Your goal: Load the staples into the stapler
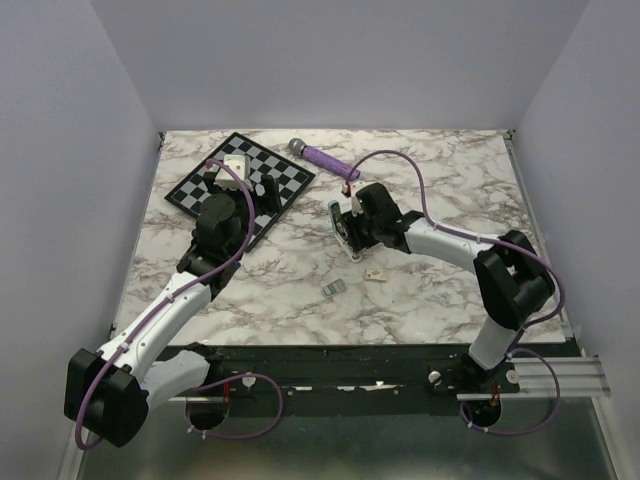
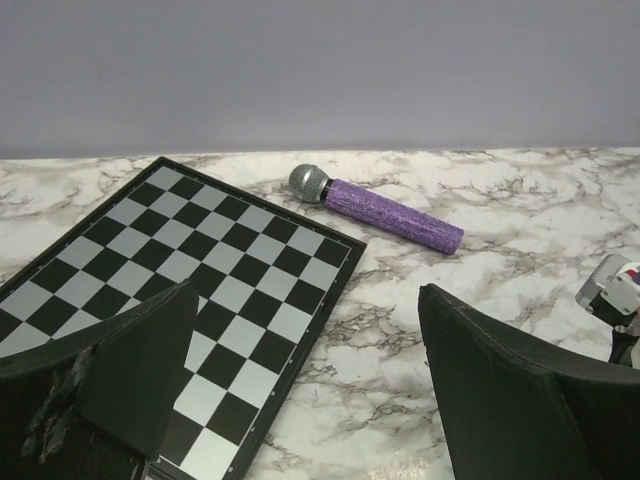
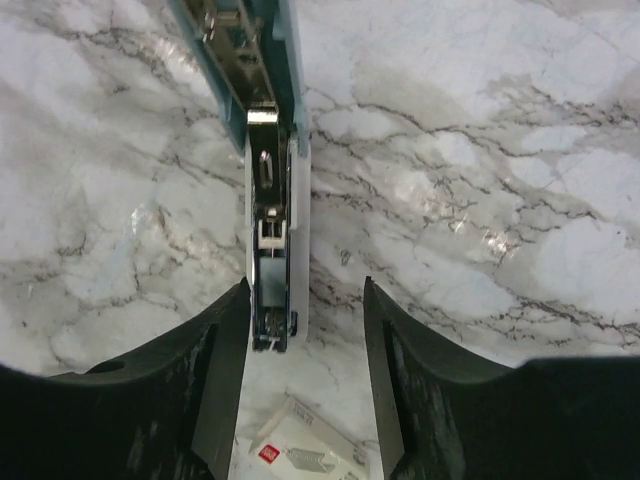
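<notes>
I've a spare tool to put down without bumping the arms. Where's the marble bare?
Bare: the far-right marble between the purple microphone and the right wall, and the near strip between the left arm and the small grey-blue item. Crowded: the middle, where the right gripper straddles the pale-blue stapler beside a white box; the chessboard lies under the left gripper.

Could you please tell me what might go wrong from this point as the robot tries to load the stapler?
1. The right tool is open astride the long pale-blue stapler, while the small strip of staples lies apart, nearer the arm bases. It may grab the wrong item.
2. The white staple box lies close by its fingers and could get knocked away.
3. The stapler sits off-centre between the fingers, so closing might skid it across the smooth marble tabletop.
</notes>
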